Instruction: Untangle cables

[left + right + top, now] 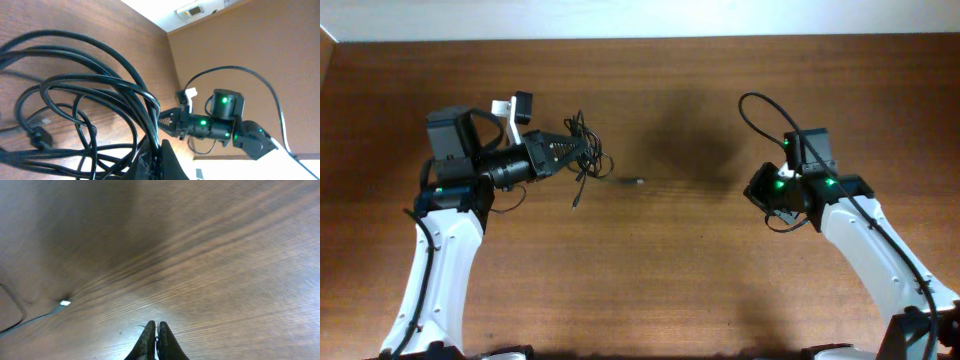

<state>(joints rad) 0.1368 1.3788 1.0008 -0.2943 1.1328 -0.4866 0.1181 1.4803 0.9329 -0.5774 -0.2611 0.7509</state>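
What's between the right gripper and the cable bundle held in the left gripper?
Overhead view: bare table, except one plug end trailing out from the cables onto the wood. Nothing else lies before the right gripper.

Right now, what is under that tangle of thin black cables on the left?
Only the brown wooden table shows under the tangle of thin black cables, which the left gripper pinches. The loops cover the spot directly beneath and the gripper's tips.

text: none legible | labels: none | brands: none | numbers: none | signs: none | views: all three
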